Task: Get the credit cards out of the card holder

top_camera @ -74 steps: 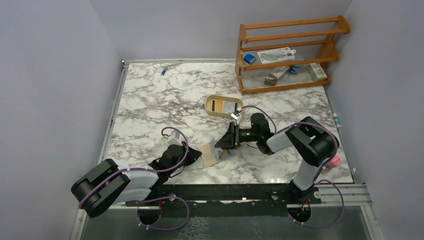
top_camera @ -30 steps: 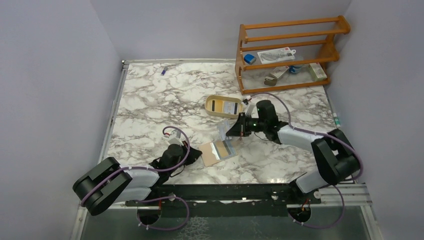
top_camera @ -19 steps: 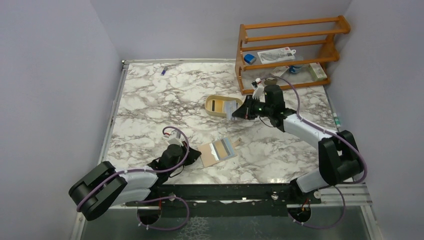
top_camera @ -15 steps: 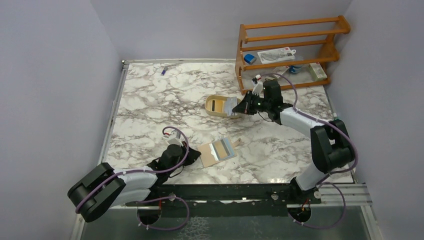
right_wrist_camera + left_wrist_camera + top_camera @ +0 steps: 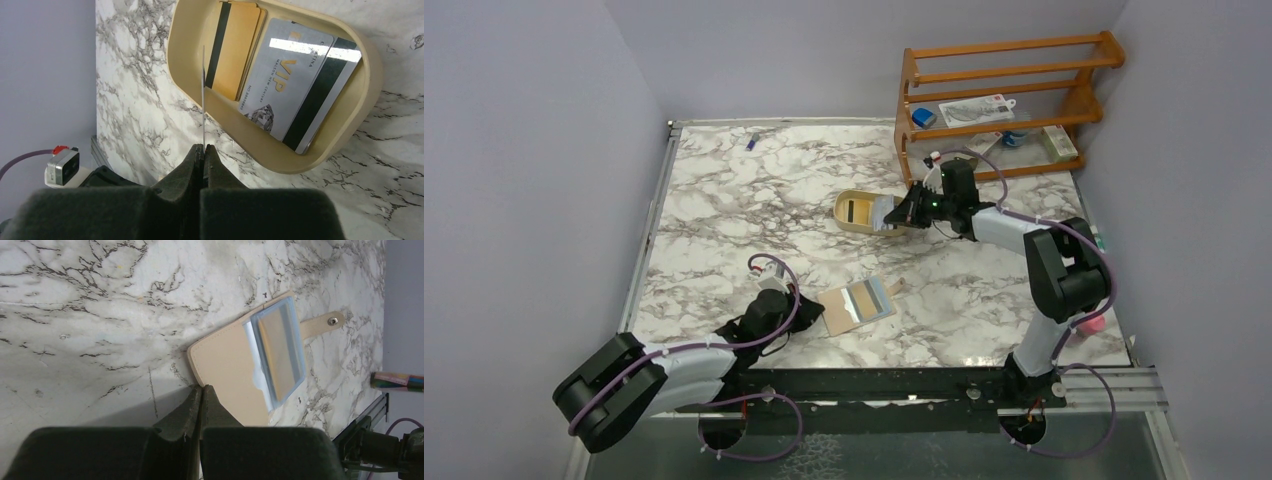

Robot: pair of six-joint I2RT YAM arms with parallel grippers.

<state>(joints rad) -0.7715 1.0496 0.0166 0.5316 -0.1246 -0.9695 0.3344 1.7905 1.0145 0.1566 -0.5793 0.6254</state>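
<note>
The tan card holder lies open on the marble. Its clear, blue-edged plastic sleeves are empty, and the snap tab points away. My left gripper is shut, its tips against the holder's near edge. My right gripper is shut on a thin credit card, seen edge-on above the cream tray. In the tray lie a yellowish dark-striped card and a silver VIP card.
A wooden rack holding small items stands behind the tray at the back right. A small purple object lies at the far edge. A pink object sits at the table's right edge.
My right gripper has carried a card from the card holder back and right to above the tray. The card holder now lies flat. My left gripper has stayed put.
</note>
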